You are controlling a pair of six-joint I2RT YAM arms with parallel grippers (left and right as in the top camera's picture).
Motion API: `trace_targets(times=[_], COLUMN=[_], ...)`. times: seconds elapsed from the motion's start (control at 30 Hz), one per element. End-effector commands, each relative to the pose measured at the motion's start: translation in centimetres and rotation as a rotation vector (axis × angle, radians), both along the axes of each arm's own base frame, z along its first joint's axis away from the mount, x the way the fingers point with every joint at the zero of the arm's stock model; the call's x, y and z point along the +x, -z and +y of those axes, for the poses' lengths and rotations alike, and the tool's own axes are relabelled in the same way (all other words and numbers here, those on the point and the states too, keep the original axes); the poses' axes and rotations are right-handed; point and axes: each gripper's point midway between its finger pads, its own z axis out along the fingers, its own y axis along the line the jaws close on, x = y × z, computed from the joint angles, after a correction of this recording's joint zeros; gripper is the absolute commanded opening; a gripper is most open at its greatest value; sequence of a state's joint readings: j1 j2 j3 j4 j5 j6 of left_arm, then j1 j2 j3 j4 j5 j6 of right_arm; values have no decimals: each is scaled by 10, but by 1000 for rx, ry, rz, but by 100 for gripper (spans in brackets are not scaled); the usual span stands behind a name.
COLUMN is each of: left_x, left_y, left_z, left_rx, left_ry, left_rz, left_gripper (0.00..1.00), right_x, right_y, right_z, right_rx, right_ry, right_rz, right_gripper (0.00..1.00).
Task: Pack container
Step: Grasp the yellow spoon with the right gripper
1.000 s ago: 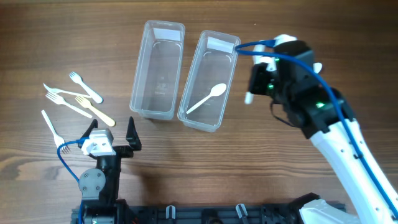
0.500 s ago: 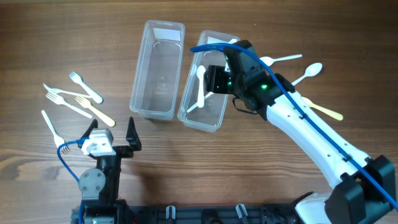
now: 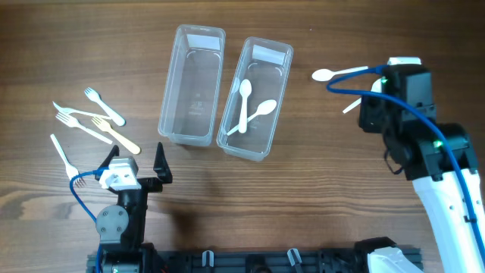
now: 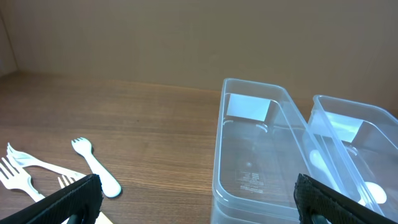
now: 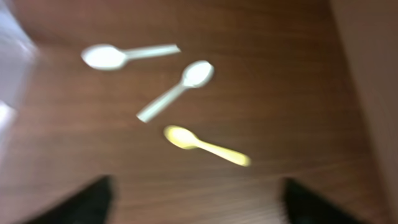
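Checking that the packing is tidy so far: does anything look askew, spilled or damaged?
Nothing is spilled or damaged. The two white spoons in the right container lie crossed, one over the other, rather than side by side.

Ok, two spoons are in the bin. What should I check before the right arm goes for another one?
1. Right gripper open and empty: ok, fingers spread, nothing between them.
2. Targets visible: ok, upper white spoon, lower white spoon and yellow spoon lie apart, none touching.
3. Right wrist view sharp enough to aim: not ok, blurred.
4. Room in right container: ok, packed spoons leave bare floor.
5. Left gripper out of the way: ok, open, far from those spoons.
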State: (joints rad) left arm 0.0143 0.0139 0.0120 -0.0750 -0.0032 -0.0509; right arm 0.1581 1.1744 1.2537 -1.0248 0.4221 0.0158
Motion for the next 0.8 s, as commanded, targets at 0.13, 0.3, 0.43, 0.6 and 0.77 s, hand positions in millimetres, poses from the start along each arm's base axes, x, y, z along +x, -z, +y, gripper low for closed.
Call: trace_targets(times=[0.13,0.3,0.43,0.6,0.77], left_x=[0,0,0,0,0], left_y=[1,1,1,1,1], left_z=[3,3,3,3,3], left_rx=[-9,-9,-9,-9,-9], left_ry=[-17,-17,-17,-17,-17], left_rz=[-4,-4,-4,-4,-4], left_gripper=[100,100,100,100,100], right_x=[0,15,34,51,56], right_y=[1,35,80,115,160], right_z=[-9,-46,-58,-69,-65], right_rx=[-260,-241,-56,36,120], right_ry=[-269,-228,-240,-253,-400], right_rz=[154,275,329,357,445], right_gripper=[100,99,99,100,92])
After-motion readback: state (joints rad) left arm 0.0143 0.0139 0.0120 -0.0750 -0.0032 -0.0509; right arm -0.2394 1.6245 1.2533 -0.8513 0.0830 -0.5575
